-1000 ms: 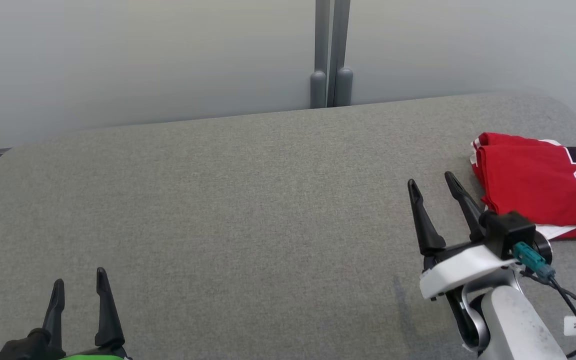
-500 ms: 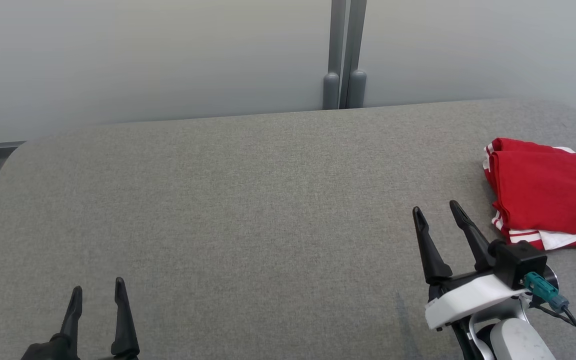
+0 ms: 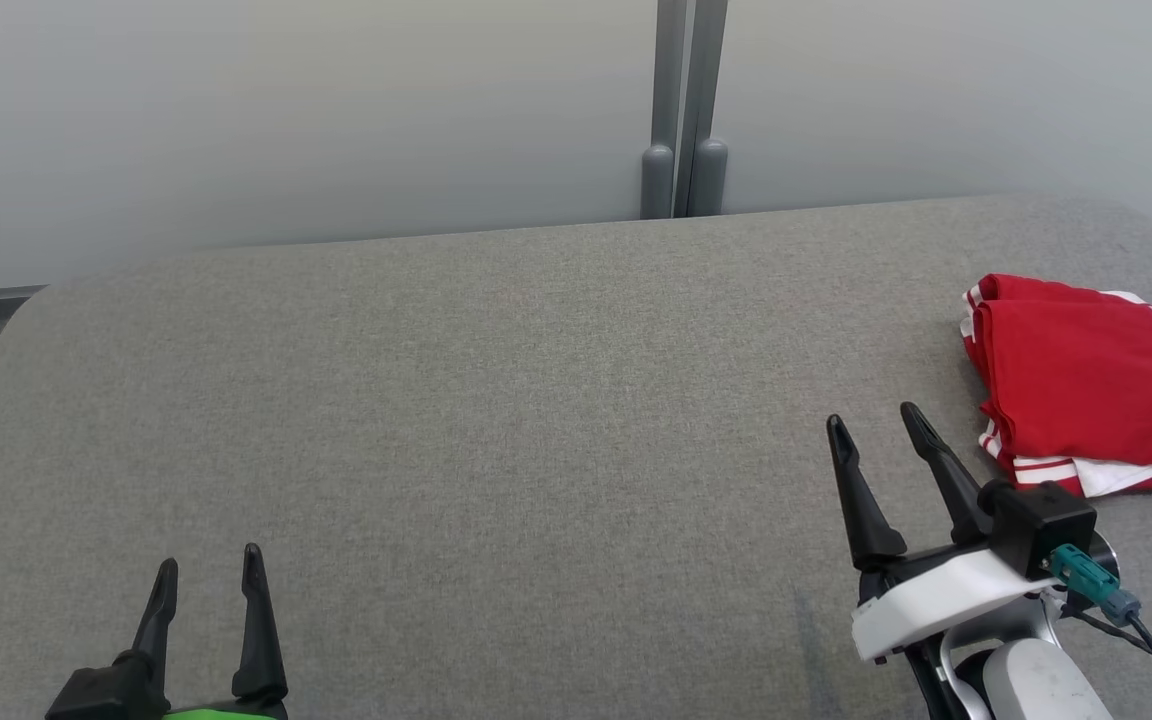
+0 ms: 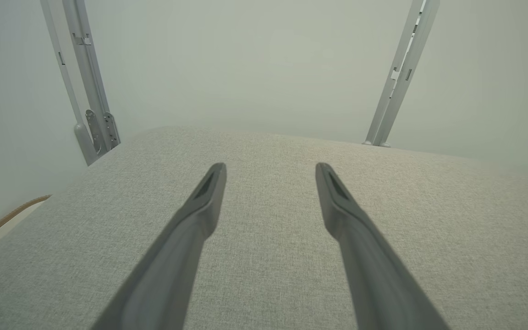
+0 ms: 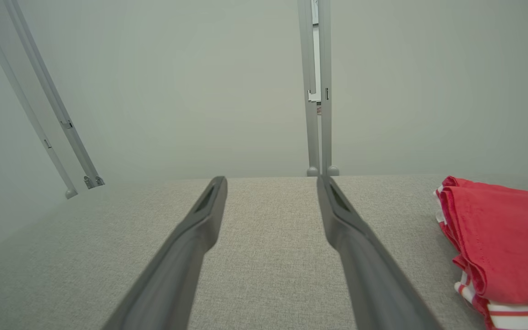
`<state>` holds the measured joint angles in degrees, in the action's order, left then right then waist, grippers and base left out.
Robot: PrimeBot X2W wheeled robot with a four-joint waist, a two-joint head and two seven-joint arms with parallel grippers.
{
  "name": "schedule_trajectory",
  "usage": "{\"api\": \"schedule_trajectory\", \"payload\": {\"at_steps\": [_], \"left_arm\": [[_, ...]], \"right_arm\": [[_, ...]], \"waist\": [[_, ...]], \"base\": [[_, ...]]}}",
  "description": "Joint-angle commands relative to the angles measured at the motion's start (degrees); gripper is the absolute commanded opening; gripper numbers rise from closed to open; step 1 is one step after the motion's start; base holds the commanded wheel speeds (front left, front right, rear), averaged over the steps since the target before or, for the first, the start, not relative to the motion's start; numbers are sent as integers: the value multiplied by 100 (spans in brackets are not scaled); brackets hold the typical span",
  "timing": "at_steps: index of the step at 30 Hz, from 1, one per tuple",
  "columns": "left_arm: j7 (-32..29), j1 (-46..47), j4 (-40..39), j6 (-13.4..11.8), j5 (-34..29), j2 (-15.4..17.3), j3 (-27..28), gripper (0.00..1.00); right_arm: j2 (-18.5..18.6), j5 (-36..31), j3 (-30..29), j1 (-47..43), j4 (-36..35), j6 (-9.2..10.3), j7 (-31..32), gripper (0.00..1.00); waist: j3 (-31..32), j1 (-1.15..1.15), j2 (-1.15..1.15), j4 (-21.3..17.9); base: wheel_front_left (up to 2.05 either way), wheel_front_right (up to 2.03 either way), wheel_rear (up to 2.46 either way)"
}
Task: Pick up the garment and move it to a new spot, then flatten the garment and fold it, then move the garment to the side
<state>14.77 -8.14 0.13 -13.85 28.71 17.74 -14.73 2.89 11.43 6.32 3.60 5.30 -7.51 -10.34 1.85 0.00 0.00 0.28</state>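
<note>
Spread wide and empty, the right gripper (image 3: 874,418) is seen low over the table (image 3: 486,400), and the left gripper (image 3: 211,558), jaws parted just the same with nothing between them, is held at the near left. A broad surface of grey woven fabric with rounded corners is laid out beneath both. At its right edge the garment (image 3: 1076,380) is found: soft red cloth folded into a flat stack, rounded folds turned toward the right gripper, the far part cut off by the frame, so its long axis cannot be told for sure. It lies to the right of that gripper and slightly beyond, near but not touched; the left one is well apart from it. White striped trim is shown at the near hem, and part of a black number is printed on top. Folded and set aside, the job is judged almost finished; any last nudge would be best left to the right arm.
</note>
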Motion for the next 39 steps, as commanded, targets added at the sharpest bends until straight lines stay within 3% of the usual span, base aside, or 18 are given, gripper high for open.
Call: {"api": "schedule_trajectory", "payload": {"at_steps": [1, 5, 6, 10, 39], "left_arm": [[21, 92, 19, 29, 26, 32, 7, 100], [29, 108, 38, 56, -8, 29, 6, 100], [1, 51, 25, 46, -7, 1, -4, 0], [-13, -32, 190, 51, 6, -101, -58, 0], [-623, 628, 748, 772, 2241, -541, 545, 0]], "right_arm": [[4, 22, -16, -80, -28, 4, 8, 100], [4, 21, -28, -85, -11, 4, 13, 100], [-1, 0, -16, -4, 1, 0, 15, 0], [-5, 16, 2, -115, 177, 0, 17, 0], [152, 2959, -359, 104, 481, 1, 514, 0]], "waist": [[0, 0, 0, 0], [-4, 0, 0, 7], [-4, 0, 0, 6], [-5, 0, 0, 6], [-50, 0, 0, -1]], "base": [[0, 0, 0], [0, 0, 0], [0, 0, 0], [0, 0, 0], [0, 0, 0]]}}
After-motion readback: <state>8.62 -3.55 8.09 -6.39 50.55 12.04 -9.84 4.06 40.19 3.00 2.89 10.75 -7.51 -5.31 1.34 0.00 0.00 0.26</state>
